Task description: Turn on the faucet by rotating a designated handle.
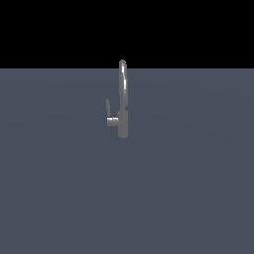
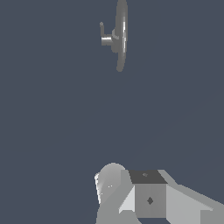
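Observation:
The faucet is a small grey metallic tap standing upright on the flat grey-blue floor in the middle of the exterior view. Its thin arched spout rises from a thicker cylindrical base. The side lever sticks out to the exterior view's left on a short stub and points upward. The faucet also shows in the wrist view, seen from above and far off, with its lever to one side. No gripper fingers show in either view.
A grey, blocky part of the arm with a rounded joint fills the lower edge of the wrist view, far from the faucet. The flat grey-blue floor stretches all around the faucet.

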Robot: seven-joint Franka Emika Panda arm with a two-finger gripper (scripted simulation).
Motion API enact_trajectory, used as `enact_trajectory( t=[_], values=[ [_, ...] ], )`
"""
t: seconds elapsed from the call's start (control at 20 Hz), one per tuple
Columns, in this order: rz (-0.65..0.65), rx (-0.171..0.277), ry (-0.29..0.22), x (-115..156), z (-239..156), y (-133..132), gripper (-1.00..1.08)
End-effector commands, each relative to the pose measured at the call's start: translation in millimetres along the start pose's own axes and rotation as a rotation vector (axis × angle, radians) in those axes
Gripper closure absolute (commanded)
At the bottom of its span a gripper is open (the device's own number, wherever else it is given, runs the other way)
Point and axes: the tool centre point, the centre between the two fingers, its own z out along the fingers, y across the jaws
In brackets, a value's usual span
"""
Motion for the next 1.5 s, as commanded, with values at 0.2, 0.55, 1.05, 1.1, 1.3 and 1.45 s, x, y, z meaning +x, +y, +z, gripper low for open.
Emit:
enact_trajectory(
  t=[0.2, 0.55, 1.05, 1.1, 1.3, 1.45],
  values=[
    [-0.005, 0.001, -0.004, -1, 0, -2, 1.08],
    [-0.024, 0.006, -0.017, -4, 4, -5, 1.08],
    [0.042, -0.016, 0.034, 0, -12, -9, 1.08],
    [0.056, -0.021, 0.046, 0, -15, -10, 1.08],
    [0.128, -0.046, 0.101, 4, -31, -15, 1.08],
    [0.195, -0.069, 0.154, 8, -46, -22, 1.08]
  ],
)
